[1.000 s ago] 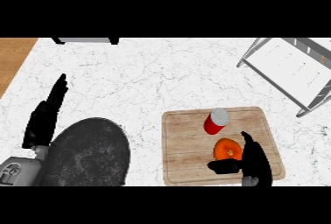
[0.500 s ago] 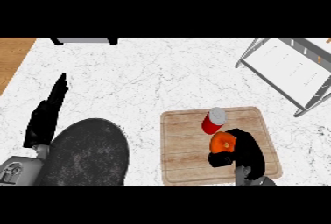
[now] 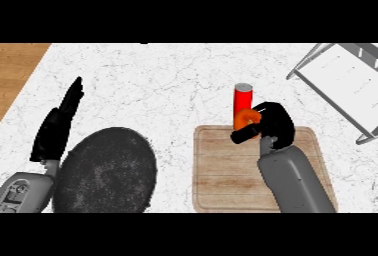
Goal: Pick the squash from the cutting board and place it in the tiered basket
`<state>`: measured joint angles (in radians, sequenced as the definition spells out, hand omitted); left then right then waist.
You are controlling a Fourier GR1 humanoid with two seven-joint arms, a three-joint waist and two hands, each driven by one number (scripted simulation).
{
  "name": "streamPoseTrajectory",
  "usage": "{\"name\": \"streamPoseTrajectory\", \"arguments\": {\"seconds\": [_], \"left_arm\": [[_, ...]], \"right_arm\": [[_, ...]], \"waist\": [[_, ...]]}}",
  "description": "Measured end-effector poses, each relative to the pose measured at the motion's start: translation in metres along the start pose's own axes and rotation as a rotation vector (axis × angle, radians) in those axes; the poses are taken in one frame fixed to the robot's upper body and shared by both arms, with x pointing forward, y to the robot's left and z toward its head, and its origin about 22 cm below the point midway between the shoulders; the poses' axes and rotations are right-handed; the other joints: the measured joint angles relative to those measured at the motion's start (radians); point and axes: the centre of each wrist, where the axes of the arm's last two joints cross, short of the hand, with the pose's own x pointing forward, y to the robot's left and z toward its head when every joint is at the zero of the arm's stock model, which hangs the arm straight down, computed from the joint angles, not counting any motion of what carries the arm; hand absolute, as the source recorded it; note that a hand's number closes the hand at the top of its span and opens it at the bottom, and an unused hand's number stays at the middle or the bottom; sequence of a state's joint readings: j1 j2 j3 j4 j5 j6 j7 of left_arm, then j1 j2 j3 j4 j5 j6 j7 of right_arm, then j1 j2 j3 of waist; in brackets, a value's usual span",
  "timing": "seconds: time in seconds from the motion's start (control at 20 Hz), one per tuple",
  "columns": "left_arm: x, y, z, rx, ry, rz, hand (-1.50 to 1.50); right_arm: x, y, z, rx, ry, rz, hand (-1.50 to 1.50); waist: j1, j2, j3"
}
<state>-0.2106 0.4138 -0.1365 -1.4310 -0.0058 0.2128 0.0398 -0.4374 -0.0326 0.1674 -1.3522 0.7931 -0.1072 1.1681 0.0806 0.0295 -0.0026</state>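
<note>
Squash [image 3: 244, 118] — orange, much of it showing at the far edge of the cutting board [image 3: 225, 170], the rest hidden inside the right hand [image 3: 269, 121]. Fingers of that hand curled round the squash; contact with the board not discernible beneath the hand. Red cylinder with a pale top [image 3: 243, 96] just behind, tipping over, away from the hand, base hidden by squash and hand, so footing on board or worktop [image 3: 162, 75] not discernible. Grey right forearm [image 3: 295, 182] lying across the board's right half, cut off at the lower edge of the view. Board's left half bare wood. Tiered basket [image 3: 339, 75] at upper right, well apart from the hand, cropped by the right edge; grey frame and pale floor visible, tiers not distinguishable. Bare marble between board and basket. Dark round plate [image 3: 107, 170] at lower left, cut off below. Left hand [image 3: 63, 120] beside the plate, fingers straight, resting. Strip of wood [image 3: 18, 70] beyond the worktop's left edge.
</note>
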Motion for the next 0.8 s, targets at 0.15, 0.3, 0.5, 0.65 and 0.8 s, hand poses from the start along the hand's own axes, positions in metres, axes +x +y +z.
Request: {"name": "streamPoseTrajectory", "arguments": {"seconds": [0.15, 0.3, 0.5, 0.65, 0.8], "left_arm": [[0.006, -0.006, -0.003, -0.023, -0.019, 0.006, 0.0], [0.009, -0.009, -0.006, -0.035, -0.027, 0.007, 0.0], [0.009, -0.012, -0.006, -0.047, -0.026, 0.009, 0.0], [0.01, -0.011, -0.009, -0.043, -0.02, 0.008, 0.0], [0.011, -0.012, -0.009, -0.042, -0.02, 0.005, 0.0]], "right_arm": [[0.031, -0.016, -0.016, -0.084, -0.02, 0.001, 1.5], [0.06, -0.038, -0.025, -0.192, -0.05, -0.031, 1.5], [0.094, -0.07, -0.026, -0.393, -0.109, -0.075, 1.5], [0.116, -0.09, -0.024, -0.546, -0.149, -0.076, 1.5], [0.136, -0.113, -0.022, -0.678, -0.17, -0.085, 1.5]], "waist": [[0.029, 0.01, 0.001], [0.041, 0.015, 0.001], [0.05, 0.012, 0.0], [0.045, 0.01, -0.001], [0.045, 0.009, -0.001]]}}
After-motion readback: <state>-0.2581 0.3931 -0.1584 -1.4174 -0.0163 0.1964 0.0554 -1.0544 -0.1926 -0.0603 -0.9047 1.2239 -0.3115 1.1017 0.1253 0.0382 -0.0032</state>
